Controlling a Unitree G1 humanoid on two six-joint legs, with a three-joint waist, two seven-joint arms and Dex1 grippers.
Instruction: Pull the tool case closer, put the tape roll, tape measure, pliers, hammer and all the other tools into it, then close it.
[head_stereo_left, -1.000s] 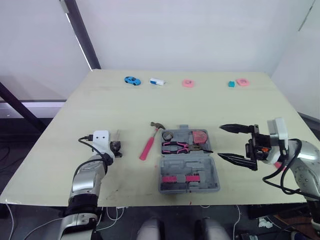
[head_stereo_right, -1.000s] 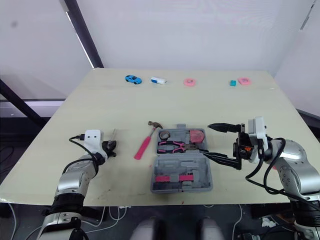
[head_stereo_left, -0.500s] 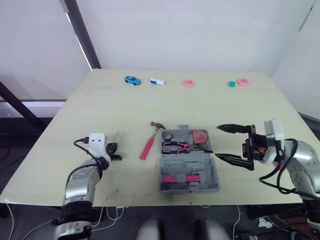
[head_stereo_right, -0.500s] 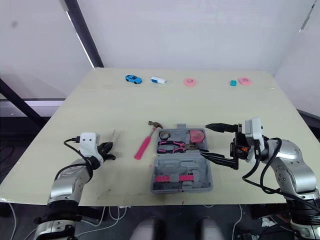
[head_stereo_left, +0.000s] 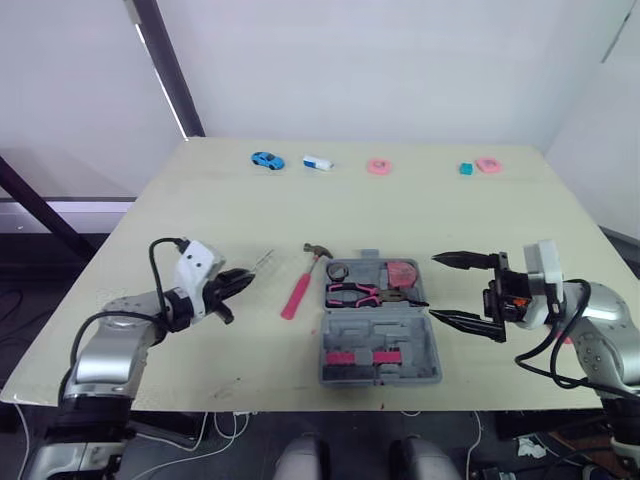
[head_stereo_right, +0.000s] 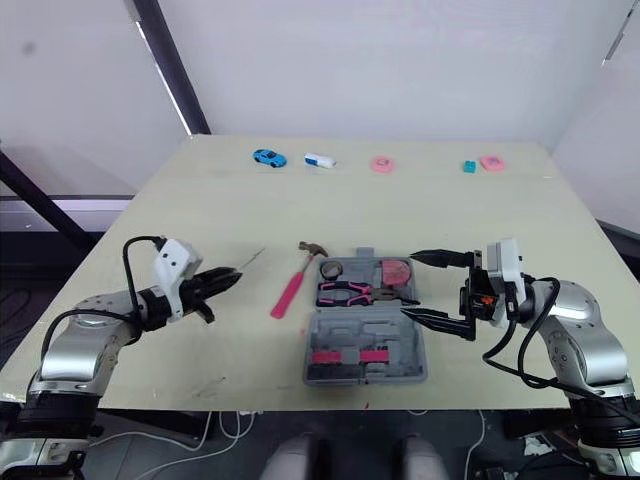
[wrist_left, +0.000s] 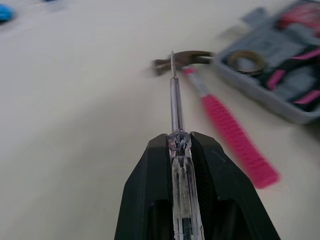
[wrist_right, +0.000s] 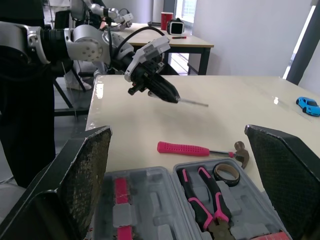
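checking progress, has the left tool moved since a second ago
Yes. The left tool, gripping a screwdriver, has swung to the right, toward the hammer.

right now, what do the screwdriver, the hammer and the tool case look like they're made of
The screwdriver has a see-through handle, likely clear plastic, and a thin shiny shaft, apparently metal. The hammer has a pink ribbed grip, plastic or rubber, and its dull grey head looks like metal. The tool case is a matte grey moulded shell with shaped recesses, probably plastic.
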